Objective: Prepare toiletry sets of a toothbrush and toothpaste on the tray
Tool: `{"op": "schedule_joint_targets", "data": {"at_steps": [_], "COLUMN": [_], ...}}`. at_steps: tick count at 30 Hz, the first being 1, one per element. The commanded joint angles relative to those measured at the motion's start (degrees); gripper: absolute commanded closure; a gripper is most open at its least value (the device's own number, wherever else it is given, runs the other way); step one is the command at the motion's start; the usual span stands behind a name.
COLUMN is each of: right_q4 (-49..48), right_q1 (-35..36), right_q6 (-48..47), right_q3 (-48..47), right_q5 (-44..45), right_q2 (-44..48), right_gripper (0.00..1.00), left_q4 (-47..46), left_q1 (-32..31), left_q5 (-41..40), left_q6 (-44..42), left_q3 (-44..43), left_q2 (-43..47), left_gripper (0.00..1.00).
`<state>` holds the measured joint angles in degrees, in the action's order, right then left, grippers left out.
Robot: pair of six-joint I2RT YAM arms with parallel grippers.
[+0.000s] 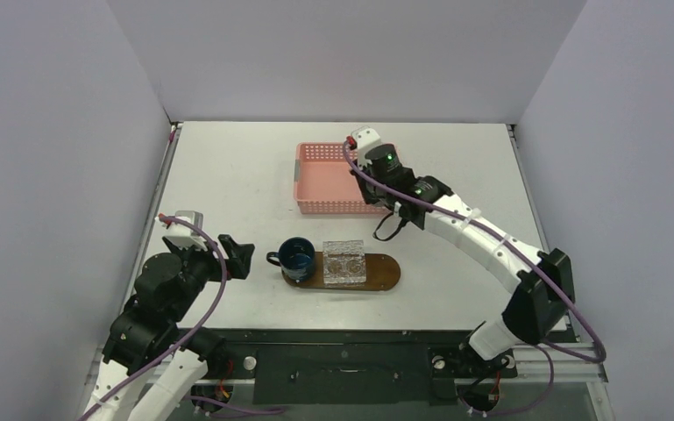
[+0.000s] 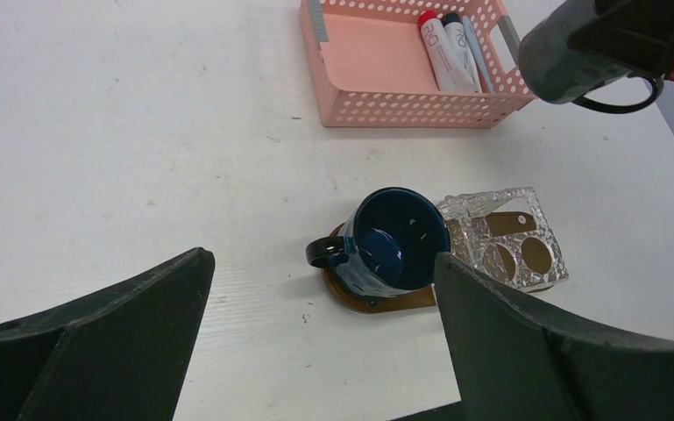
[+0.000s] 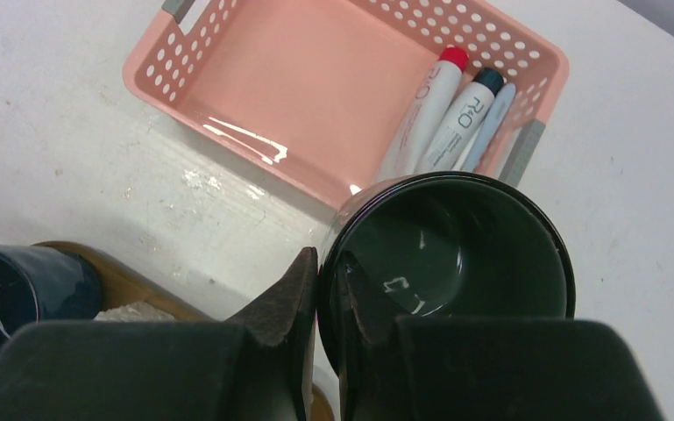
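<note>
Right tool (image 3: 319, 265) is pinched on the rim of a dark mug (image 3: 456, 254), held above the table (image 1: 228, 158) by the pink basket (image 3: 153, 74). Left tool (image 1: 238, 254) is wide open and holds nothing, just left of the tray (image 1: 386, 274). Tray carries 1 blue mug (image 1: 298, 254) and a clear holder (image 1: 344, 261). 0 sets made. 2 toothpaste tubes (image 3: 429, 96) and, I think, 1 pale blue toothbrush (image 3: 491, 123) lie in the basket. Tube print reads roughly "R.O".

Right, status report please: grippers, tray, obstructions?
Left gripper open, empty. Right gripper shut on dark cup, at rim. Tray holds blue mug, clear holder. Toothpaste tubes in pink basket.
</note>
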<state>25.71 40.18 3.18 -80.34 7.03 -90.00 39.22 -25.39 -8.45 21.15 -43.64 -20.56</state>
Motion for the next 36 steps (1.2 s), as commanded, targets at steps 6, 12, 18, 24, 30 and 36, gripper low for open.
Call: {"op": "schedule_joint_targets", "data": {"at_steps": [6, 12, 18, 24, 30, 36], "right_q4": [-4.00, -1.53, -0.13, -0.33, -0.94, -2.43], "right_q1": [2.19, 5.82, 7.84, 9.57, 11.96, 13.46], "right_q6": [2.81, 4.30, 7.24, 10.78, 12.76, 13.97], "right_q3": [12.86, 18.73, 24.55, 28.48, 31.07, 32.43], "right_q5": [3.93, 5.97, 4.71, 4.83, 6.35, 6.89], "right_q2": [14.45, 19.97, 24.93, 27.55, 28.01, 26.97], "right_gripper": [1.00, 1.00, 1.00, 1.00, 1.00, 1.00], "left_q4": [-3.21, -3.26, -3.25, -3.36, -3.31, -3.29], "left_q1": [0.34, 0.34, 0.34, 0.34, 0.38, 0.34], "left_q5": [1.17, 1.26, 1.28, 1.41, 1.57, 1.66], "left_q6": [-0.67, -0.73, -0.58, -0.59, -0.49, -0.57], "left_q3": [0.00, -0.04, -0.04, -0.04, -0.04, -0.04], "left_q2": [0.54, 0.59, 0.41, 0.09, -0.25, -0.51], "left_gripper": [0.04, 0.04, 0.04, 0.04, 0.04, 0.04]}}
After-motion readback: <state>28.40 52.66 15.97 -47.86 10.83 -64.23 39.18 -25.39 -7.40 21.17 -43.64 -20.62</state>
